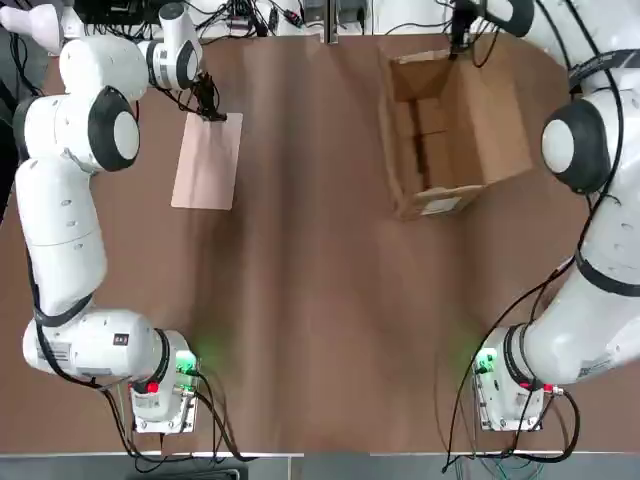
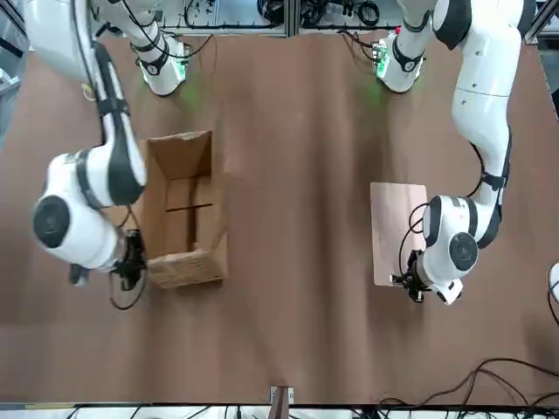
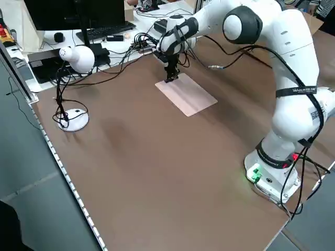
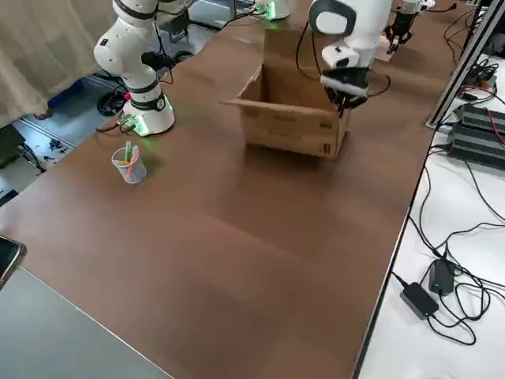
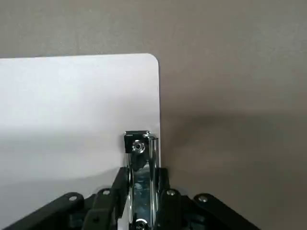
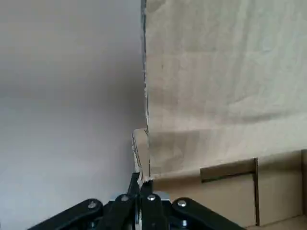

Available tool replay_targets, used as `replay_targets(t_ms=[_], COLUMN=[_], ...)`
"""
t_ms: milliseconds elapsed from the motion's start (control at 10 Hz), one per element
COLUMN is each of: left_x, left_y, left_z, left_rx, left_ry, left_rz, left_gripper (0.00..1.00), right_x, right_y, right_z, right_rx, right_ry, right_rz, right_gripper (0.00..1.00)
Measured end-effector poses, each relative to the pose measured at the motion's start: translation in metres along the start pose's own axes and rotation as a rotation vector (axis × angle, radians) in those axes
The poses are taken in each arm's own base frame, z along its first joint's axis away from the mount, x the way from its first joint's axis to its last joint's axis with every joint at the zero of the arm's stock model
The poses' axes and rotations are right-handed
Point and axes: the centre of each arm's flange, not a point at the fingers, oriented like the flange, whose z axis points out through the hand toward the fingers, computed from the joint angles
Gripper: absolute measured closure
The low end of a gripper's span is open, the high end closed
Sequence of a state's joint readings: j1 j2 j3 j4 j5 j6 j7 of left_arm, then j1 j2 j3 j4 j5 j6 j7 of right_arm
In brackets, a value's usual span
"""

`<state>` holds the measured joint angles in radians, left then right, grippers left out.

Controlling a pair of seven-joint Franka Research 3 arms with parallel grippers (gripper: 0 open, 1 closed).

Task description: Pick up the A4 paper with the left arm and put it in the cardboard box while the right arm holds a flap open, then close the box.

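The A4 paper point(image 1: 207, 161) is a flat, smooth, pale pink sheet with round corners. It lies on the brown table point(image 1: 310, 300), on the left arm's side. A small shiny metal clip point(image 5: 140, 158) sits at one short end. The left gripper point(image 1: 213, 113) comes straight down on that end, and its two dark fingers point(image 5: 112, 191) are pinched close on the clip.

The cardboard box point(image 1: 450, 130) is brown, long and rough, with a white label point(image 1: 443, 205) on its near end. It stands open, well apart from the paper, on the right arm's side. The right gripper point(image 6: 142, 189) is squeezed shut on the thin edge of a flap point(image 6: 220, 72) at the far end of the box.

A clear cup point(image 4: 129, 164) stands on the table near the right arm's base. A white lamp point(image 3: 76, 60) and black cables point(image 3: 131, 44) sit on the table, near its edge.
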<state>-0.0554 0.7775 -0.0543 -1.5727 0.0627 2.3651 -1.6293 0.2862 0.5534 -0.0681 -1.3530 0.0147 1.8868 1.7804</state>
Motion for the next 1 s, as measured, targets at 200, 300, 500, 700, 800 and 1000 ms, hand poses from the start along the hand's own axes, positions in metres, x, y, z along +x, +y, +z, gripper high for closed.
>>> replay_targets(t_ms=[200, 300, 500, 700, 800, 1000], left_x=[0.0, 0.001, 0.003, 0.008, 0.009, 0.01], left_y=[0.001, 0.002, 0.007, 0.011, 0.011, 0.011], left_z=[-0.001, -0.002, -0.011, -0.038, -0.052, -0.075], left_rx=[-0.011, -0.022, -0.045, -0.058, -0.052, -0.038], left_ry=[-0.001, -0.002, -0.002, 0.001, 0.004, 0.008], left_rz=[-0.001, -0.002, -0.006, -0.011, -0.01, 0.002], left_gripper=[0.71, 0.71, 0.71, 0.71, 0.71, 0.71], right_x=[-0.049, -0.062, -0.075, -0.096, -0.111, -0.144], right_y=[0.013, 0.015, 0.014, 0.019, 0.022, 0.028], right_z=[-0.006, -0.012, -0.031, -0.037, -0.035, -0.023], right_rx=[-0.007, 0.003, 0.038, 0.051, 0.063, 0.084], right_ry=[-0.014, -0.023, -0.039, -0.05, -0.057, -0.071], right_rz=[0.03, 0.059, 0.13, 0.169, 0.181, 0.194], right_gripper=[0.96, 0.96, 0.96, 0.96, 0.96, 0.96])
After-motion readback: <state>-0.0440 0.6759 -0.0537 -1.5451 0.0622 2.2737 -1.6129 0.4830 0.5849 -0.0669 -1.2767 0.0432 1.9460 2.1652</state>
